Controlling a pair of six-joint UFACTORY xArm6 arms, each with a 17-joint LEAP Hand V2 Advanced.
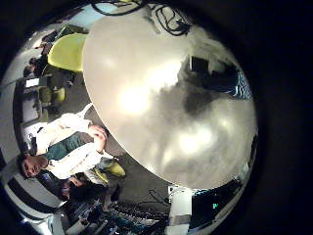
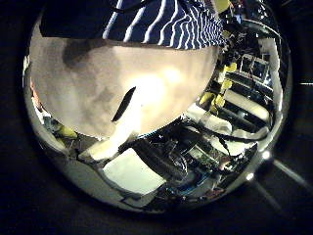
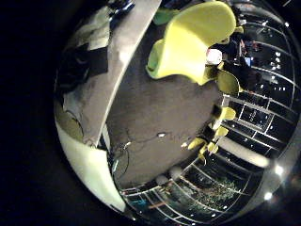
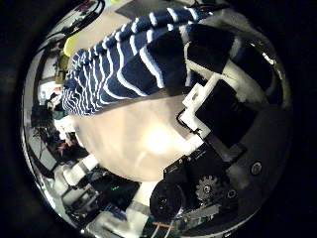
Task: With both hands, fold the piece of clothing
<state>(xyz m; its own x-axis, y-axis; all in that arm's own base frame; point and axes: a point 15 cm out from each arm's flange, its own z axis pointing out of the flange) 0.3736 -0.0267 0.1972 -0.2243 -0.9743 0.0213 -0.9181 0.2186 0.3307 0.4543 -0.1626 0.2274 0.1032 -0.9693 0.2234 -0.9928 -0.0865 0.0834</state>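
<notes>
The striped garment (image 4: 129, 59) lies on the pale round worktop (image 4: 149, 134) — dark with white stripes. Black and white fingers (image 4: 213, 99) of the right robot hand (image 4: 223, 119) rest beside its edge (grasping or released, I cannot tell). The left thumb-side palm view shows the garment on the worktop too; the left robot hand's grip cannot be told either.

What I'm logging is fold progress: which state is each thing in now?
Dark, white-striped cloth garment: lying rumpled on the table.
Pale round table: carrying the garment near its edge.
Right hand: close beside the garment, grip unclear.
</notes>
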